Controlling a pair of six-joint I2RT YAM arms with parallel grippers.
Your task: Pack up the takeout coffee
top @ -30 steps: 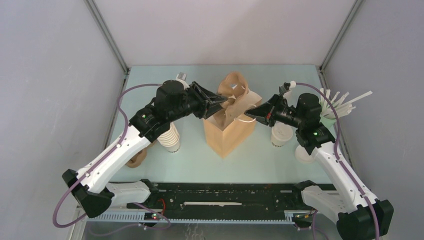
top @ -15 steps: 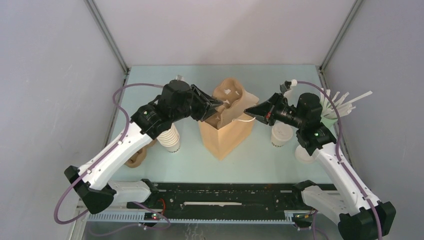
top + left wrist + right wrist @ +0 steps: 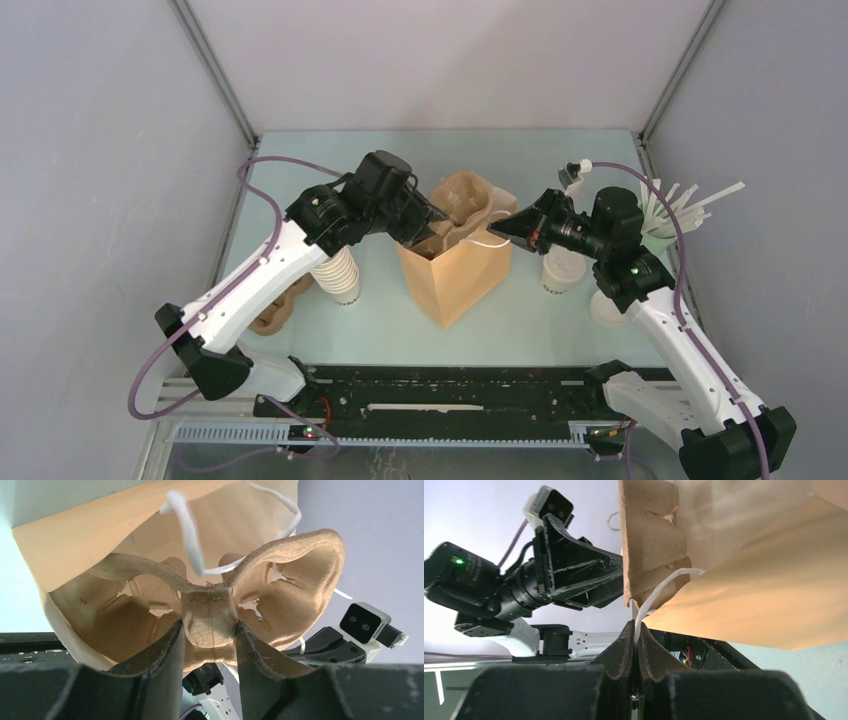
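**Carrier held in the bag's mouth, coffee on the table**

The left gripper (image 3: pixel 209 630) is partly closed, its two fingers clamped on the centre post of a brown moulded-pulp cup carrier (image 3: pixel 295 580). The carrier hangs from that grip in the mouth of the paper bag (image 3: pixel 455 275). Its lower part is inside the bag and its curled upper wings rise above the rim just ahead of the fingertips. What else lies deeper in the bag cannot be seen.

The right gripper (image 3: pixel 636 627) is closed almost fully, pinching the bag's white string handle (image 3: pixel 659 592). The string loops up from between the fingertips to the bag's wall, which stands directly in front of them. Across the bag's opening, the left gripper faces it.

The takeout coffee (image 3: pixel 562 270), a cream cup with its white lid on, stands upright on the table (image 3: pixel 380 325). It is outside the bag, behind the right gripper's fingertips and beneath that arm's wrist.

Beside the right arm, further from the bag, a loose white lid (image 3: pixel 604 308) lies flat. A cup of white stirrers (image 3: pixel 672 215) stands behind that arm's wrist. Beneath the left arm stands a stack of cream cups (image 3: pixel 341 278), with a second pulp carrier (image 3: pixel 275 312) near it on the table.
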